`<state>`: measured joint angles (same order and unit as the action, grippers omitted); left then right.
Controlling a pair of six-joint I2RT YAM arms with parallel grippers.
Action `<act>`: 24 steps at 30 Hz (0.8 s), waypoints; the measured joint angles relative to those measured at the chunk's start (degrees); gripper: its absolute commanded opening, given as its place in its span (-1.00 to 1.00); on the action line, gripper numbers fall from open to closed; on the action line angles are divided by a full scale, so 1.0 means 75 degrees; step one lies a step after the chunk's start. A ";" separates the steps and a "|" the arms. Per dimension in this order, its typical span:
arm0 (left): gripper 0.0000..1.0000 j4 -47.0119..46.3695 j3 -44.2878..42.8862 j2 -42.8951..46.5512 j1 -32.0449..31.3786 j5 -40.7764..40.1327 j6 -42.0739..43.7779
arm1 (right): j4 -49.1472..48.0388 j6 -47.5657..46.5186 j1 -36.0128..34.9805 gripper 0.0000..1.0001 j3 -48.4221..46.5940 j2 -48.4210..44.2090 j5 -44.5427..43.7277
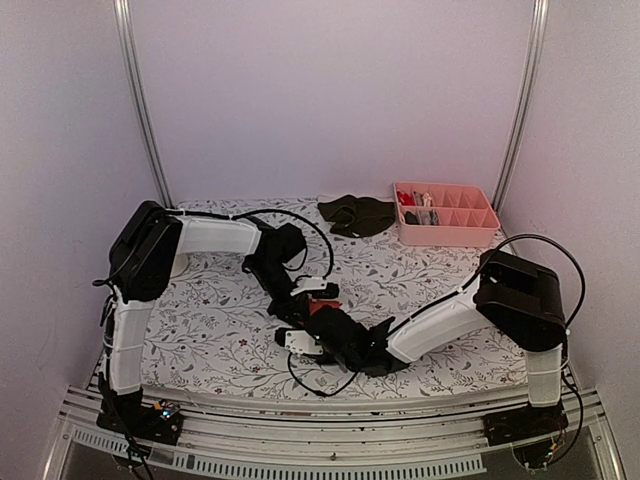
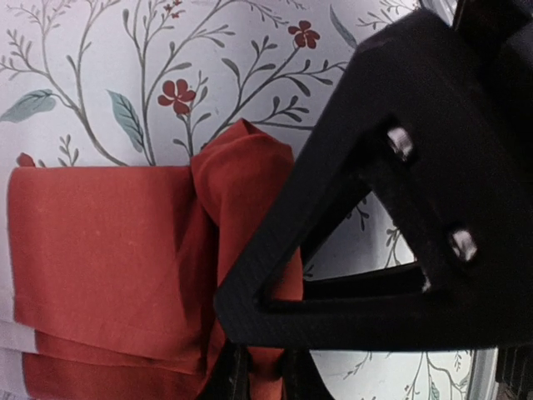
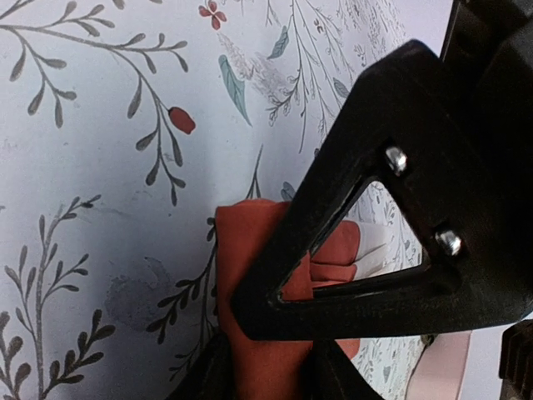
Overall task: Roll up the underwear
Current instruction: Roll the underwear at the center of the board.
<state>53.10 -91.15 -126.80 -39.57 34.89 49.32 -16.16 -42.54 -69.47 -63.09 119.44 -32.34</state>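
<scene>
The rust-red underwear (image 1: 318, 307) lies folded on the floral cloth at the middle of the table, between both grippers. In the left wrist view it (image 2: 108, 258) is a flat folded panel with one bunched ridge running down into my left gripper (image 2: 265, 379), which is shut on that ridge. In the right wrist view the same garment (image 3: 250, 242) fills the gap of my right gripper (image 3: 271, 375), touching both fingers. From above, the left gripper (image 1: 312, 297) and right gripper (image 1: 335, 335) meet over it. A dark olive-black underwear (image 1: 356, 214) lies crumpled at the back.
A pink divided tray (image 1: 447, 236) stands at the back right with small cloth pieces in its left compartments. Black cables loop over the cloth near both arms. The floral tablecloth (image 1: 220, 320) runs to the white walls and the metal rail in front.
</scene>
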 measured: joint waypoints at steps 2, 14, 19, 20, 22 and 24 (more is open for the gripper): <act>-1.00 -0.0012 0.0015 0.0000 0.0006 0.0012 0.0017 | 0.0146 0.0038 0.0000 -0.65 -0.0052 0.0023 0.0070; -0.08 -0.0291 0.0376 0.0245 0.0035 -0.0099 0.0087 | 0.1256 0.0595 0.0085 -0.94 -0.0609 0.0047 0.0577; 0.41 -0.0533 0.1052 0.0898 0.0023 -0.0530 0.0035 | 0.1612 0.0924 0.0300 -0.94 -0.0793 0.0044 0.1262; 0.55 -0.0635 0.1172 0.1017 0.0050 -0.0682 0.0026 | 0.1661 0.0962 0.0300 -0.94 -0.0831 0.0044 0.1352; 0.83 -0.0877 0.1547 0.1358 0.0184 -0.1040 -0.0032 | 0.1894 0.1072 0.0326 -0.94 -0.0985 0.0044 0.1684; 0.96 -0.1105 0.1888 0.1714 0.0323 -0.1265 -0.0020 | 0.2122 0.1163 0.0344 -0.94 -0.1119 0.0041 0.2022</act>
<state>44.82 -76.99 -113.95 -37.15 25.41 49.17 -0.25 -33.82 -66.89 -71.48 119.74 -17.17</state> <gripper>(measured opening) 0.886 0.082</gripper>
